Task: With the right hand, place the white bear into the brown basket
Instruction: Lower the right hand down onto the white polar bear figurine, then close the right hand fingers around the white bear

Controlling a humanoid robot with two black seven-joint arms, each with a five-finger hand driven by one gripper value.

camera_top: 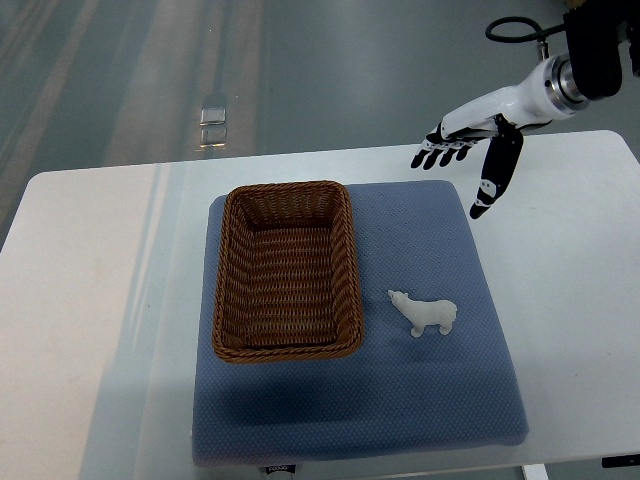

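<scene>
Right hand (468, 148) hovers with fingers spread, empty, at one o'clock from the white bear (425, 314), which stands at three o'clock beside the brown basket (287, 270)

A white surface (90, 300) carries a blue-grey mat (440, 400) with a fine dotted, woven-looking texture, darker where shadow falls below the basket. The brown basket (229, 280) is warm chestnut wicker — its weave runs in close horizontal ribs along the walls and floor, with a twisted, slightly lighter brown rim. The white bear (428, 315) is plain matte white all over, with only soft grey shading on its underside and legs. The right hand (470, 155) has a glossy white back and black fingers with small pale marks at the joints — its wrist is silver-grey and black. The floor (330, 70) beyond is dull grey-green with pale streaks of reflected light.
</scene>
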